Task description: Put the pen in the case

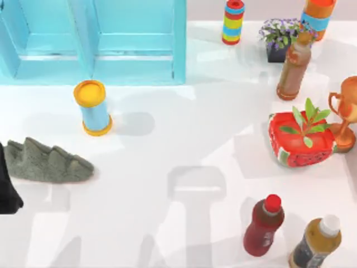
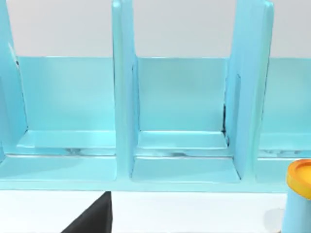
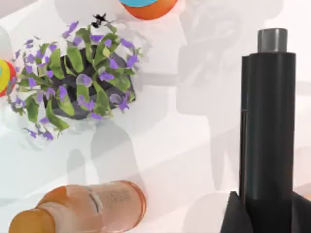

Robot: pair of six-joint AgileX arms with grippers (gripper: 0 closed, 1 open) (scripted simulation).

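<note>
Your right pincer (image 3: 267,214) is pinching the pen (image 3: 267,121). Dark fingers (image 3: 234,216) flank the base of its black barrel, which stands up from them to a short grey stub at the end. The pen is in the air, off to the right of the case (image 1: 134,50), above the worktop (image 1: 184,128).

The barrel looks smooth, round and hard, and it is gripped low. In my judgement a fast swing could let it pivot or slide in the grip, so carry it gently.

Under it, to the case's right, lie a brown bottle (image 3: 77,208) with a glossy curved body and a plant (image 3: 77,82) with soft purple-flowered leaves in a dark pot. A descent made too soon could knock the tall, narrow bottle over.

Between the plant and the case stands a striped tube (image 1: 233,22), slim and easy to topple. I would keep the pen high while it crosses over this.

The case itself is made of flat, rigid turquoise panels. Upright dividers (image 2: 122,97) split it into recessed bays with shallow ledges. Your main risk is the pen catching a divider edge and being levered out of the grip, or landing in front of the bay.

Just in front of the case stands a blue can (image 1: 95,109) with a yellow lid, and it could be clipped by a low approach.

Your left arm (image 1: 6,184) sits parked well in front of the case's left end.
</note>
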